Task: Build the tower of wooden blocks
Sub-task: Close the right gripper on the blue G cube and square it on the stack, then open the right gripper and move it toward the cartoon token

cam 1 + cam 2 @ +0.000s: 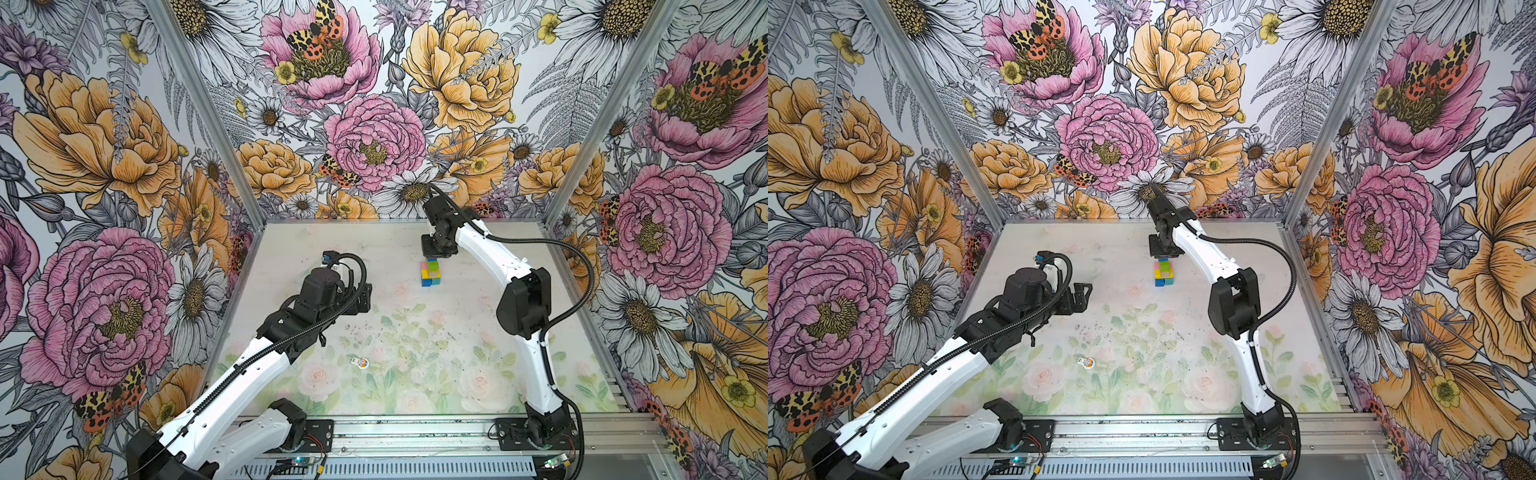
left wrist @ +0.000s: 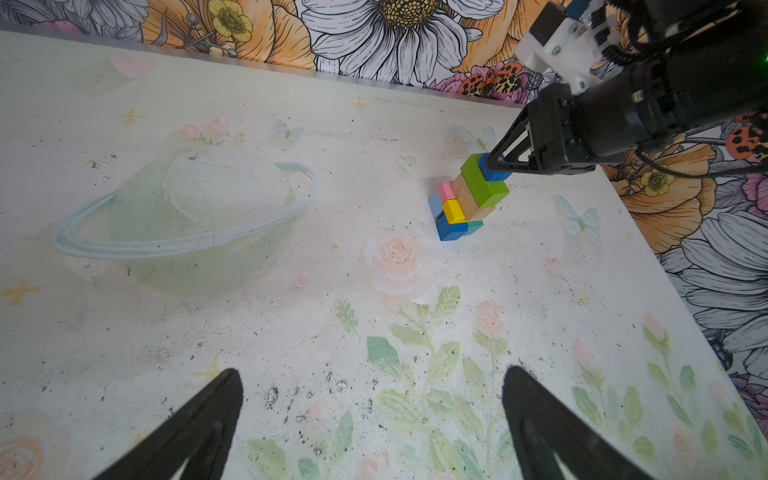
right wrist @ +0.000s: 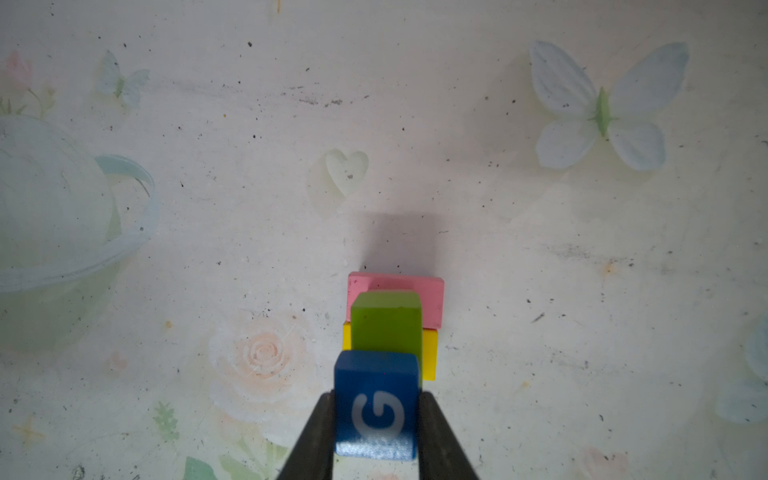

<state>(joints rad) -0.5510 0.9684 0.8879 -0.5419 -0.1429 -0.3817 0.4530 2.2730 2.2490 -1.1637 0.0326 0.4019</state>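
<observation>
My right claw (image 3: 376, 419) is pinching a dark blue cube (image 3: 376, 405) marked with a white letter G, one finger (image 3: 316, 436) pressed on each side of it, and I hold it at the top of the tower (image 2: 467, 199), against the green brick (image 2: 484, 185); I cannot tell whether it rests there. The tower stands on the table (image 1: 415, 332) toward the far side, right of centre, with green over bare wood, pink and yellow, and blue and teal cubes lowest. My left claw (image 2: 372, 419) hangs spread wide and empty, well apart from the tower on its near left.
</observation>
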